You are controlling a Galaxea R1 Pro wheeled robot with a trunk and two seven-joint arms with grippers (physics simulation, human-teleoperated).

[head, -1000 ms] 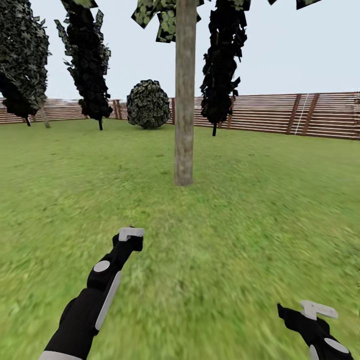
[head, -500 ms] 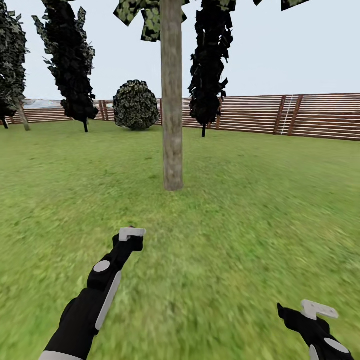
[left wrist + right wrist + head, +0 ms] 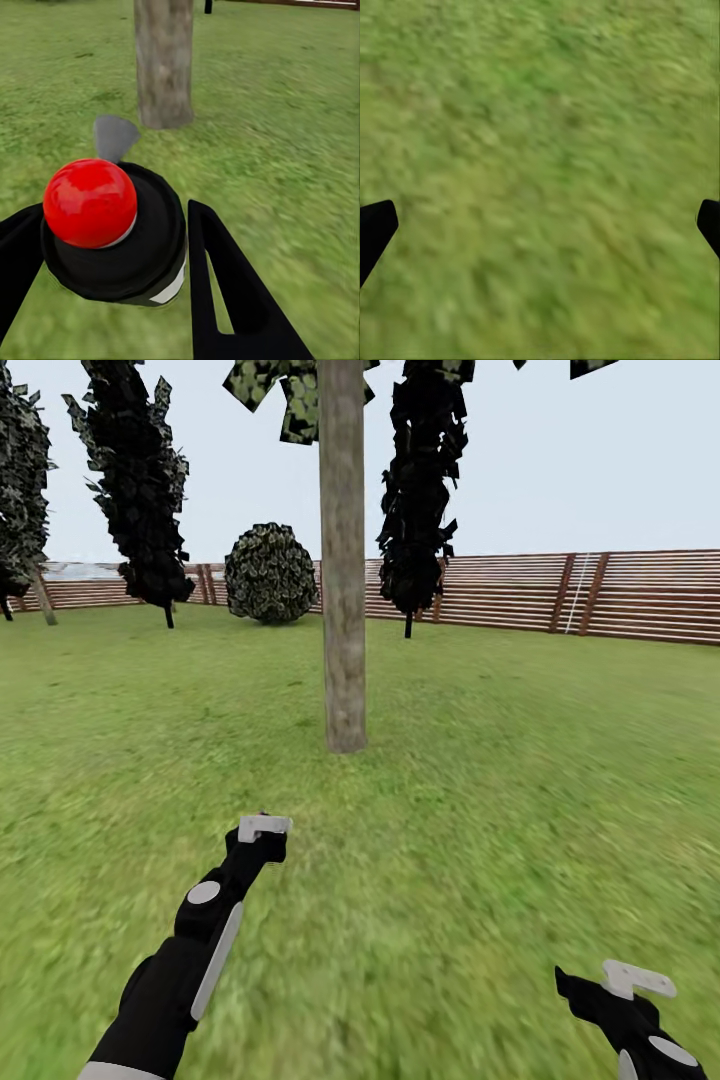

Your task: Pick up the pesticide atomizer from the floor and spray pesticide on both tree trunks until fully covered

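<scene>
In the left wrist view, the pesticide atomizer (image 3: pixel 112 225), a black canister with a red ball top and a grey nozzle, sits between the black fingers of my left gripper (image 3: pixel 112 211), which is shut on it. Its nozzle points toward a tree trunk (image 3: pixel 163 60) a short way ahead. In the head view that mottled grey-brown trunk (image 3: pixel 343 560) rises straight from the lawn, ahead of my left gripper (image 3: pixel 262 828). My right gripper (image 3: pixel 625 982) hangs low at the right, open over bare grass (image 3: pixel 544 217).
Green lawn (image 3: pixel 520 780) stretches all around. A brown slat fence (image 3: pixel 620 593) runs along the back. Dark narrow trees (image 3: pixel 140 480) (image 3: pixel 420 490) and a round bush (image 3: pixel 270 572) stand near the fence, well behind the trunk.
The whole head view has shifted: the trunk sits further left in the picture and slightly nearer, so the camera moved. Both arms hold the same pose.
</scene>
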